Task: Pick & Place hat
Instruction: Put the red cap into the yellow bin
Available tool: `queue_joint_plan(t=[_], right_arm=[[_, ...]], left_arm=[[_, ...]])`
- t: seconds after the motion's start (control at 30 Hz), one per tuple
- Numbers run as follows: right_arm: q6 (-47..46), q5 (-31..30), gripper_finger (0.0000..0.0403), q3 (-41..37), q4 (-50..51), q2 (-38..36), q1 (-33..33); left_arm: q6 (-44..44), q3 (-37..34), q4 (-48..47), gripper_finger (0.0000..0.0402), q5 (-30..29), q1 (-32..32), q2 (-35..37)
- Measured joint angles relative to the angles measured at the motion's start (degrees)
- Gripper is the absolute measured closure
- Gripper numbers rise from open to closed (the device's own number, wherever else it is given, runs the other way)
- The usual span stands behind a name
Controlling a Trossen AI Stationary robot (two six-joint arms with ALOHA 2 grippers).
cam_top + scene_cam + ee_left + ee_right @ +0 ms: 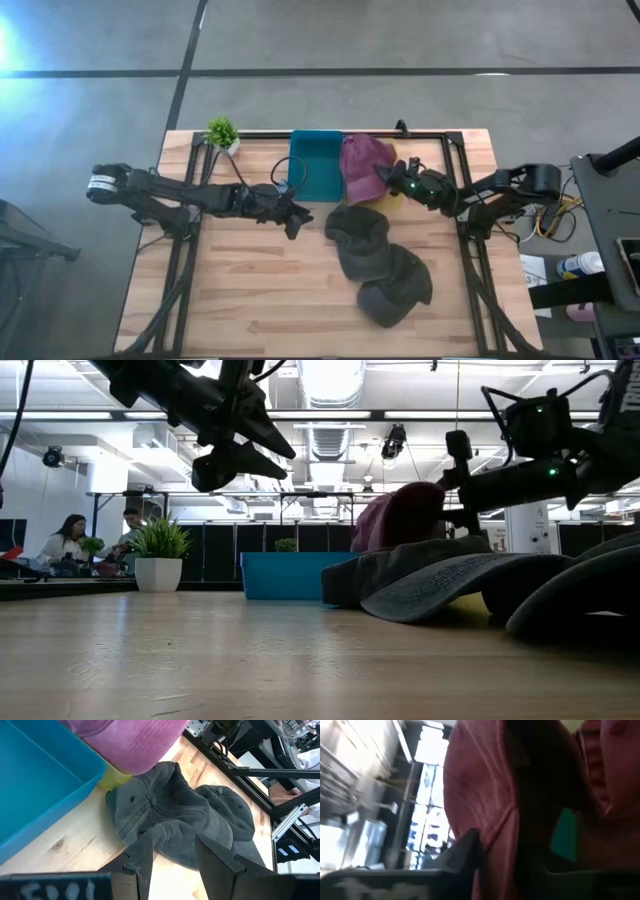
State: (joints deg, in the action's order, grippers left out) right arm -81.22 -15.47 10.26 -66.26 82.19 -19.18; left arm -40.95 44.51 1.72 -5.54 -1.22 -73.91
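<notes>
A maroon hat (362, 160) hangs just right of the teal bin (312, 165), with my right gripper (384, 178) shut on it from the table's right. In the low view the maroon hat (400, 512) shows above the grey ones. Two dark grey hats lie crown up on the wood, one (357, 238) partly over the other (402, 285). My left gripper (298, 218) hovers open just left of the nearer grey hat (165, 815). Its fingers (141, 862) stand apart left of the hat's edge without touching it. My right gripper pinches the maroon hat between its two fingers at the edge that faces the table's right (376, 176). It reaches in roughly level from the right. In the right wrist view a fold of maroon cloth (495, 820) runs between the fingers (465, 847). The hat's lower part is hidden behind the grey hat.
A yellow object (392, 198) lies under the maroon hat, beside the bin; it also shows in the left wrist view (112, 777). A small potted plant (222, 133) stands at the far left corner. Black frame rails (470, 250) run along the table's sides. People sit in the room behind.
</notes>
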Motion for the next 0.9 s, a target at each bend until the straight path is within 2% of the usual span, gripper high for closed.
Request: queue_joint_plan(t=[0.17,0.3,0.5,0.63,0.8,0.9], right_arm=[[2.83,1.45,0.0241,-0.2,11.26,-7.98,-0.81],[4.6,3.18,0.0219,-0.2,24.38,-16.99,-1.8],[7.46,4.01,0.0218,0.41,43.8,-30.71,-1.99],[10.8,3.99,0.0221,4.59,65.43,-38.41,-1.99],[17.62,-0.06,0.022,13.48,89.97,-43.0,-1.97],[21.42,-4.15,0.022,18.27,97.17,-42.95,-1.97]], left_arm=[[-0.08,0.0,0.02,0.0262,-0.02,0.03,0.0],[-1.09,0.0,0.01,0.0262,-0.02,0.03,0.0],[-1.16,0.0,0.02,0.0262,-0.04,0.03,0.0],[-1.18,0.0,0.04,0.0262,-0.04,0.03,0.0],[-1.13,0.0,0.24,0.0262,-0.04,0.03,0.0],[-1.05,0.0,0.26,0.0262,-0.04,0.03,0.0]])
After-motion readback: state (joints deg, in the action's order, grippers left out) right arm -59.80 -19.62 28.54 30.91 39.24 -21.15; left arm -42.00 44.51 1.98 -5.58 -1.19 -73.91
